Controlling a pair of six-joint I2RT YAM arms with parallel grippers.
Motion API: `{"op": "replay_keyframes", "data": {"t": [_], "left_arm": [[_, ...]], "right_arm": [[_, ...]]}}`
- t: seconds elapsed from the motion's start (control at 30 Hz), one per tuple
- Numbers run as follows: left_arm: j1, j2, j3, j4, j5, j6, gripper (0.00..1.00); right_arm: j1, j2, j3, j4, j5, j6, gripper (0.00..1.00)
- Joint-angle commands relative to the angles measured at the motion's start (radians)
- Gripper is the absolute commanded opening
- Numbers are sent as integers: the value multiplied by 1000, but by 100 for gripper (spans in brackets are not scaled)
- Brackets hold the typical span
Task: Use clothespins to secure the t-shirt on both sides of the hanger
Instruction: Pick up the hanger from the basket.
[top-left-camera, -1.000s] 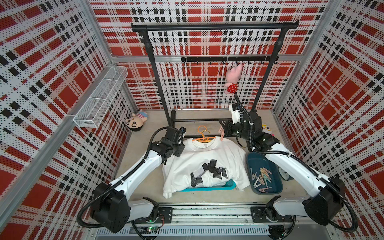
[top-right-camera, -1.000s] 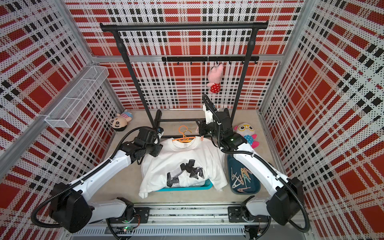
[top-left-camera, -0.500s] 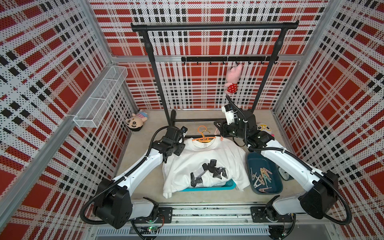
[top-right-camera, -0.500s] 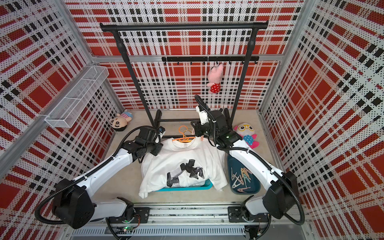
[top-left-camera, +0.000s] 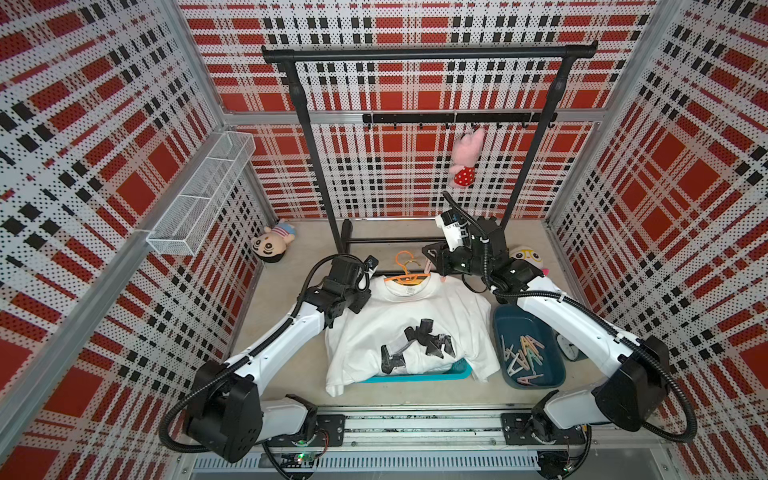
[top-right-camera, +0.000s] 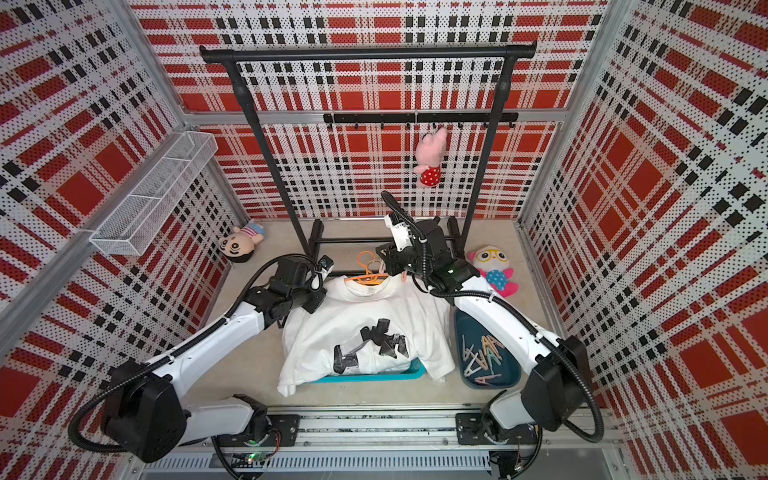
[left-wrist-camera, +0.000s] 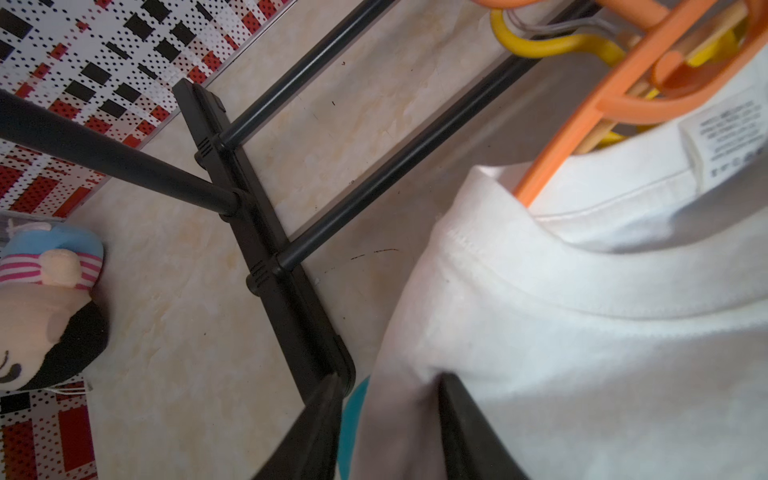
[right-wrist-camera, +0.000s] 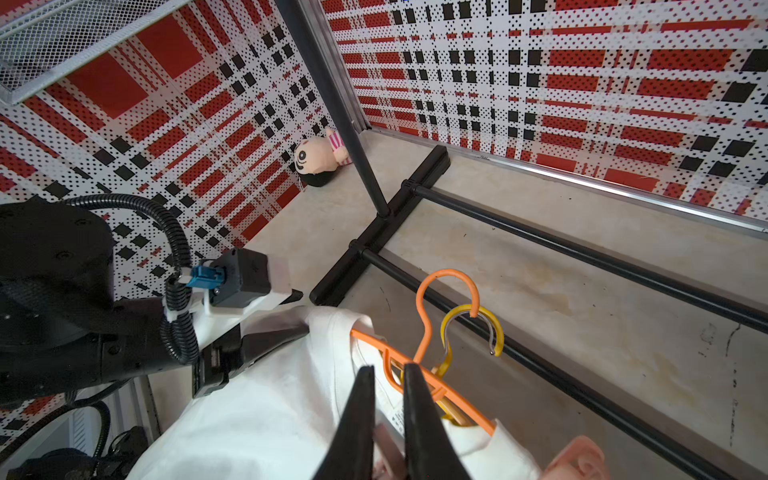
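Right jaws shifted toward left jaws, clenched on pink clothespin (right-wrist-camera: 386, 451), hanger (right-wrist-camera: 469, 411) just beyond tips; left jaws straddle t-shirt (left-wrist-camera: 582, 353) shoulder.

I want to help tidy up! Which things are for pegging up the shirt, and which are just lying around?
For the job: shirt, orange hanger, clothespins, their tray.
Lying about: boy doll, pig, owl toy, wire basket, yellow hanger.
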Motion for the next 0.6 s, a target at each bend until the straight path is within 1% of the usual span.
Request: {"op": "replay_keyframes", "data": {"t": [0.0, 0.1, 0.2, 0.3, 0.43, 0.57], "left_arm": [[9, -13, -30, 11, 27, 44, 42], [9, -14, -39, 25, 31, 66, 39], [10, -23, -58, 53, 34, 83, 38], [10, -37, -78, 68, 43, 108, 39], [13, -52, -101, 85, 53, 150, 39], [37, -53, -113, 84, 102, 189, 39]], "right_arm": [[9, 11, 31, -9, -13, -25, 0], [10, 18, 38, -13, -14, -26, 0], [16, 21, 40, -10, -7, -30, 0], [18, 20, 40, -15, 33, -18, 0], [19, 25, 46, -17, 27, -23, 0], [19, 43, 74, -50, 44, -25, 0]]}}
